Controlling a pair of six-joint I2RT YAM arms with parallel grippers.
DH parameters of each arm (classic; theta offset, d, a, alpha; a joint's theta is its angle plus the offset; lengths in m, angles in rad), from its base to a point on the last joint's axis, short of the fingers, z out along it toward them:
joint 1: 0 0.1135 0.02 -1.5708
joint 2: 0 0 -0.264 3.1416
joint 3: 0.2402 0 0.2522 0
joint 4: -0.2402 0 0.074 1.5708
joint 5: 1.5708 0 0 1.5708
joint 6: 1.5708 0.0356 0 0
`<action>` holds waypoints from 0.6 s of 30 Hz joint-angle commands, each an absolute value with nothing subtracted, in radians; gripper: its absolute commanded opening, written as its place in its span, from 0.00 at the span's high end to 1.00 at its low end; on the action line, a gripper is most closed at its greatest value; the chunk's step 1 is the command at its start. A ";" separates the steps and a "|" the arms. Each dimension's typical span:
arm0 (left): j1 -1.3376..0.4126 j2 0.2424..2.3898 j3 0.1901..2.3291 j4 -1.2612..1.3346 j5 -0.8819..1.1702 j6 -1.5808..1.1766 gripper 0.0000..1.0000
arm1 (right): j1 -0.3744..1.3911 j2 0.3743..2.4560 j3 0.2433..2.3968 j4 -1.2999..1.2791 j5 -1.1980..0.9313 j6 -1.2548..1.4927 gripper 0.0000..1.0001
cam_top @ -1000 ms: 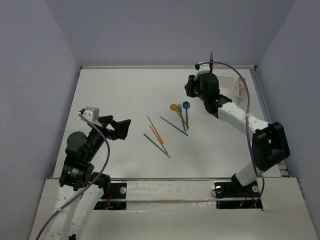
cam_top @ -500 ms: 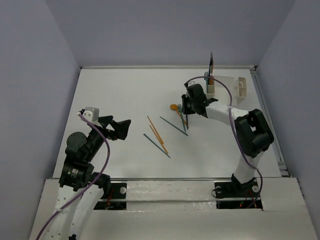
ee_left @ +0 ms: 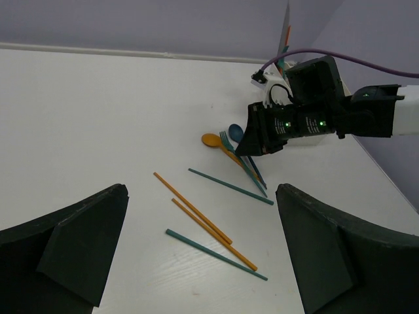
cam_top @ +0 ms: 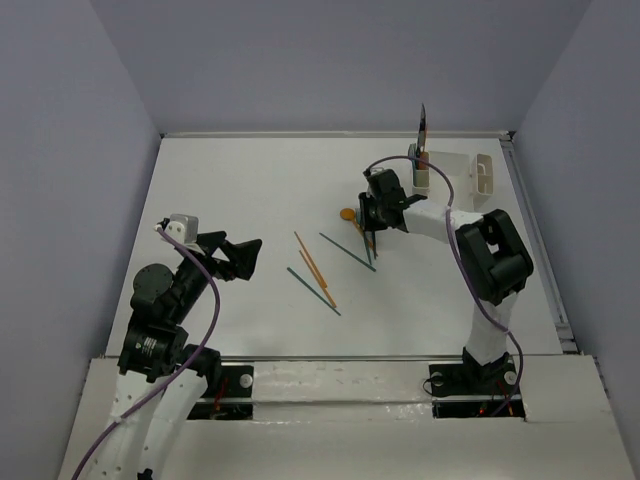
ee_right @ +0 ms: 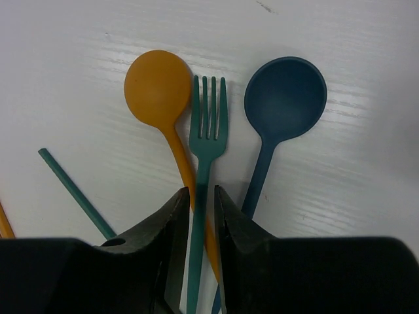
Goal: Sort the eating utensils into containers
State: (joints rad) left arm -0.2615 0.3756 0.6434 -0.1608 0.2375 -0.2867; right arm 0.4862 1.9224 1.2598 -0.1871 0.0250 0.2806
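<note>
The right gripper [ee_right: 201,193] sits low over the teal fork [ee_right: 208,124], one finger on each side of its handle with only slivers of gap showing, so I cannot tell whether the pads are pinching it; the fork lies flat on the white table [cam_top: 230,190]. An orange spoon [ee_right: 157,82] lies just left of the fork, its handle slanting under the fork's, and a dark blue spoon [ee_right: 285,88] lies just right, its stem running in close beside the right finger. That leaves little room on either side of the jaws. A teal chopstick [ee_right: 72,186] ends near the left finger. The white caddy [cam_top: 455,165] stands in the far right corner, close to the table's right edge, just beyond the right arm, with a few utensils [cam_top: 422,135] upright in its left end cup. Two orange chopsticks [cam_top: 312,265] and another teal chopstick [cam_top: 313,290] lie mid-table, well apart from every edge. The left gripper [cam_top: 245,255] hovers near the left side, fingers spread wide and holding nothing, with broad white surface between it and the far edge
</note>
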 commanded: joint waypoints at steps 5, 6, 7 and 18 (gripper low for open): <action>-0.258 0.371 0.640 -0.107 0.258 -0.287 0.01 | 0.495 1.947 1.304 -0.164 0.041 0.291 0.73; -0.258 0.371 0.640 -0.107 0.258 -0.285 0.01 | 0.495 1.948 1.304 -0.163 0.046 0.291 0.73; -0.258 0.371 0.641 -0.107 0.258 -0.287 0.01 | 0.495 1.951 1.305 -0.164 0.051 0.293 0.74; -0.258 0.368 0.640 -0.109 0.255 -0.285 0.01 | 0.495 1.985 1.313 -0.175 0.080 0.293 0.76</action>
State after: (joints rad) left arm -0.2615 0.3756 0.6434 -0.1608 0.2375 -0.2867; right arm 0.4862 1.9656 1.2785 -0.1844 0.0578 0.2863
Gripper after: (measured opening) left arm 0.988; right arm 0.241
